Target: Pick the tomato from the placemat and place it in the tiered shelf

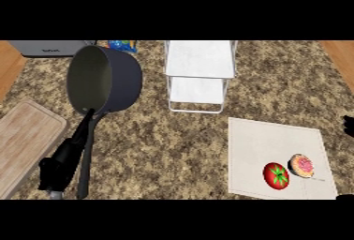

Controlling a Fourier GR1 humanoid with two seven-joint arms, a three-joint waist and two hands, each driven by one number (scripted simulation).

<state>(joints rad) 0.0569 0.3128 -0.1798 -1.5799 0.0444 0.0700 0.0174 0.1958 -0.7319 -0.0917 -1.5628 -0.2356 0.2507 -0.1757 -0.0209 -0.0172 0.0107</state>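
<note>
A: Right robot hand (348,124) shows only as a dark sliver at the right edge of the head view, level with the upper part of the placemat (266,140). Too little is visible; I cannot tell how it is set. Another dark speck sits at the lower right corner, too small to identify.

B: And the left robot hand?

A: Left robot hand (55,173) is at lower left, dark, lying just left of the long handle of the saucepan (107,77). Handle and robot hand merge in one dark mass, so I cannot tell whether it grips anything.

B: Position of the tomato (276,176)?

A: On the placemat, lower right quarter, stem star facing up. It lies down and to the left of the right robot hand, toward the near edge of the tabletop (180,140). Just beside it, on its right, is a halved fig; whether they touch I cannot tell.

B: Which arm is nearer?

A: The right, clearly. The left is well apart, across the tabletop beyond the pan handle. My judgement: the right should take it, coming from the side away from the fig.

B: Target?

A: Tiered shelf (200,75), white wire frame, stands at the far centre of the tabletop, up and left of the placemat, near the saucepan's right side. Both tiers look bare. The tomato is not yet picked.

B: Other items?

A: Wooden cutting board (24,140) at the left edge.
</note>
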